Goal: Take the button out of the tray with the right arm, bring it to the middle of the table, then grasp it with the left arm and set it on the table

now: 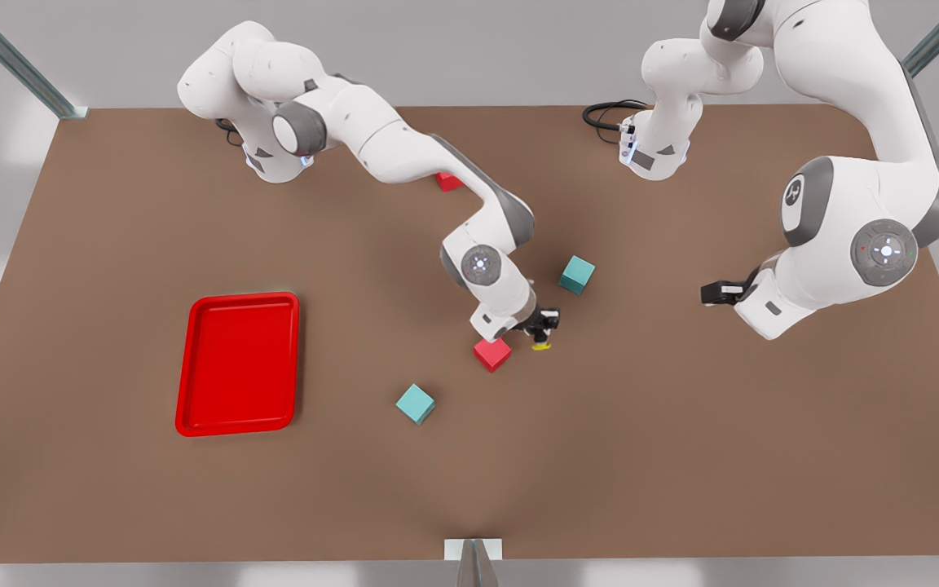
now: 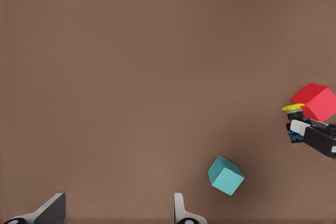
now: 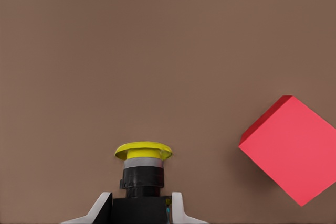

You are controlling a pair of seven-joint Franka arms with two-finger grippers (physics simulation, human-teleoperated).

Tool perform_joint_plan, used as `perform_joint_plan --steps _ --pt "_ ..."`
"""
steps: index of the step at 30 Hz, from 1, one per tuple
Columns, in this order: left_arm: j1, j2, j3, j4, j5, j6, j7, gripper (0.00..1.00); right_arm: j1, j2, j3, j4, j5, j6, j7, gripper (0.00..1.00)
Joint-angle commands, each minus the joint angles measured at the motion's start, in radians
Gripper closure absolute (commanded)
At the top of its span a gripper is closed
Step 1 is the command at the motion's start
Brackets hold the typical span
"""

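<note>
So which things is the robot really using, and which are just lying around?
In the job:
- button, held in the right pincer near the middle of the table
- left pincer, open and waiting off to the front view's right
- red tray, with nothing in it now

Just lying about:
- red cube beside the button
- another red cube, half hidden behind the arm
- two teal cubes

No words, numbers or brand names can be read anywhere. One small white sign is seen on a grey joint cover (image 1: 795, 194) of the arm at the front view's right, but it cannot be made out as letters.
</note>
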Motion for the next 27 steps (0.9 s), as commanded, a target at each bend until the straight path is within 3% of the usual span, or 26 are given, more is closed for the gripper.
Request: perform_joint_plan --steps 1,7,8,9,12,14,17,20,21,23,27 --pt "0.002 -0.001 0.002 0.0 0.001 -0.002 -0.002 0.0 -0.001 0.023 0.0 0.013 0.006 0.104 0.286 0.5" --pt "0.002 0.0 0.008 -0.001 0.003 -0.007 -0.001 0.0 0.013 0.052 0.001 0.016 0.006 0.121 0.293 0.42" --pt "0.003 0.0 0.008 -0.003 0.004 -0.007 -0.001 0.0 0.015 0.057 0.003 0.016 0.008 0.141 0.297 0.27" --pt "0.012 0.0 0.009 -0.004 0.004 -0.007 -0.001 0.0 0.015 0.063 0.027 0.031 0.006 0.17 0.357 0.0" --pt "0.029 0.0 0.011 -0.009 0.004 -0.007 -0.002 0.0 0.013 0.037 0.027 0.034 0.006 0.144 0.418 0.0" --pt "0.026 0.005 0.009 -0.001 0.003 -0.005 -0.001 0.0 -0.034 -0.06 0.024 0.02 -0.005 0.033 0.385 0.0" --pt "-0.041 0.0 -0.011 0.037 -0.011 -0.004 -0.065 0.0 -0.151 -0.377 0.023 -0.283 -0.138 -0.256 -0.074 0.0" --pt "-0.057 0.014 -0.182 0.056 -0.085 0.007 -0.533 0.0 -0.361 -0.669 0.023 -0.555 -0.396 -0.498 -0.559 0.0" --pt "-0.089 0.033 -0.196 0.065 -0.074 0.027 -0.632 0.0 -0.455 -0.742 0.018 -0.58 -0.492 -0.573 -0.711 0.0" --pt "-0.155 0.066 -0.193 0.065 -0.06 0.074 -0.849 0.0 -0.574 -0.822 0.015 -0.573 -0.571 -0.678 -0.703 0.0" --pt "-0.23 0.152 -0.19 0.066 0.047 0.149 -1.119 0.0 -0.725 -0.933 0.015 -0.569 -0.62 -0.682 -0.715 0.0"
